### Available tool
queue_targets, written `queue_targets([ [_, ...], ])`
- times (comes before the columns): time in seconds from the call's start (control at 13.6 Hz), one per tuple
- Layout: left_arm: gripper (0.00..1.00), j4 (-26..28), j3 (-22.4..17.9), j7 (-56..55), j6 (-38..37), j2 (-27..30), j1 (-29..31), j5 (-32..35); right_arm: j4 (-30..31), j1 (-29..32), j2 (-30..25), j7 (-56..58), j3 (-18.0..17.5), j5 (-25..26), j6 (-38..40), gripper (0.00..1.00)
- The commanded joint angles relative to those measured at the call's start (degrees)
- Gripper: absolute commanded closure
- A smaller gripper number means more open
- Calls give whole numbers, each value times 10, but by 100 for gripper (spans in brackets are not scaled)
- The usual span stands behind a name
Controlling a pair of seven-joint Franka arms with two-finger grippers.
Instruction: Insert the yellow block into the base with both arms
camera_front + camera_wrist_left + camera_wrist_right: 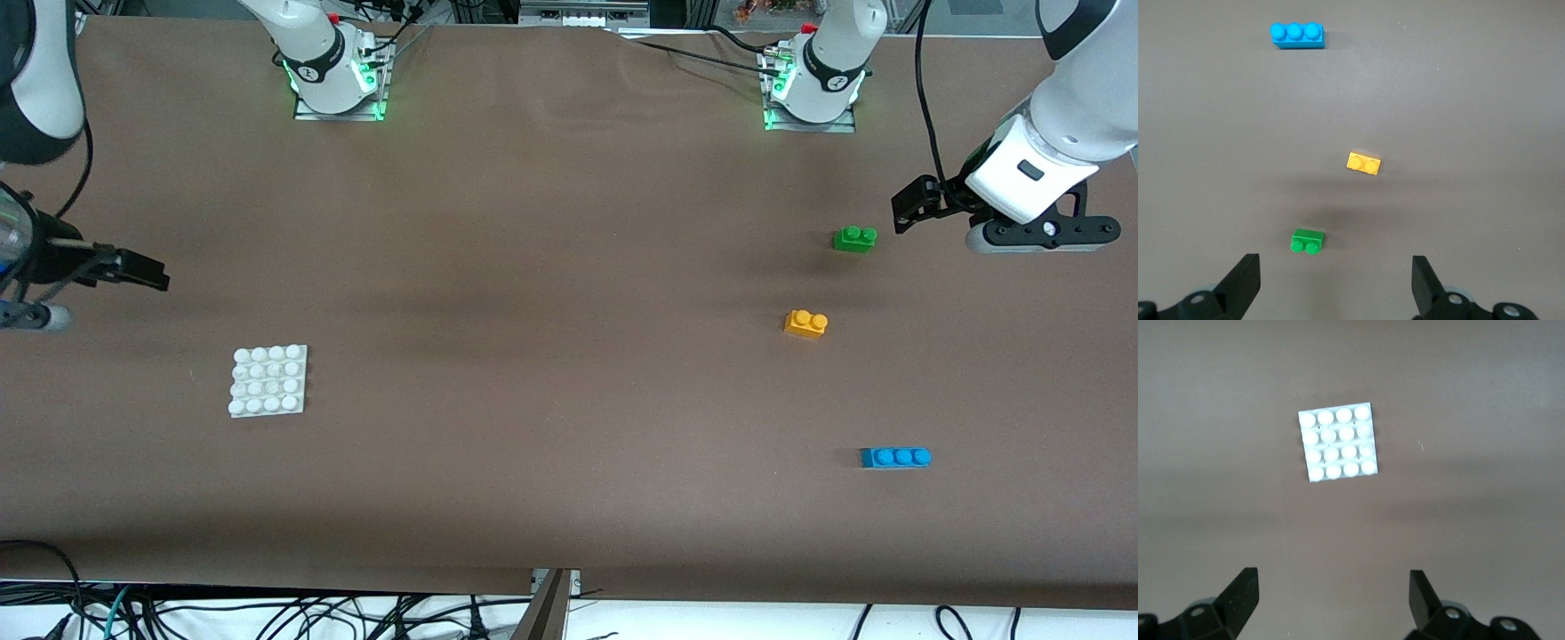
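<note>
Brown table (551,267). Yellow block (805,323) toward left arm's end, between green brick (854,238) and blue brick (895,457). White studded base (268,380) toward right arm's end. Left gripper (1335,283), right gripper (1331,600): raised, fingers apart (both empty).

The base (268,381) lies on the surface (533,356) toward the right arm's end. Toward the left arm's end lie three bricks, well apart: the green brick (854,238) farthest from the front camera, the yellow block (805,324) nearer, the blue brick (895,458) nearest.
</note>
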State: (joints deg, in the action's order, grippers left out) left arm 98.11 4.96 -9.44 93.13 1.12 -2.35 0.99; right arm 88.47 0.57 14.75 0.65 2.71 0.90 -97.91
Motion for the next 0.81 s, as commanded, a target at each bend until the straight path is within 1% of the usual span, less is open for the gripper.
queue_targets([
  [0.0, 0, 2, -1, 7, -6, 9, 0, -17, -4, 2, 48, 1, -3, 0, -39, 0],
  [0.52, 0, 2, -2, 13, -10, 9, 0, -17, -1, 1, 166, 5, -2, 5, -158, 0],
  [0.74, 0, 2, -2, 11, -20, 9, 0, -17, -1, 1, 197, 5, -3, 5, -201, 0],
])
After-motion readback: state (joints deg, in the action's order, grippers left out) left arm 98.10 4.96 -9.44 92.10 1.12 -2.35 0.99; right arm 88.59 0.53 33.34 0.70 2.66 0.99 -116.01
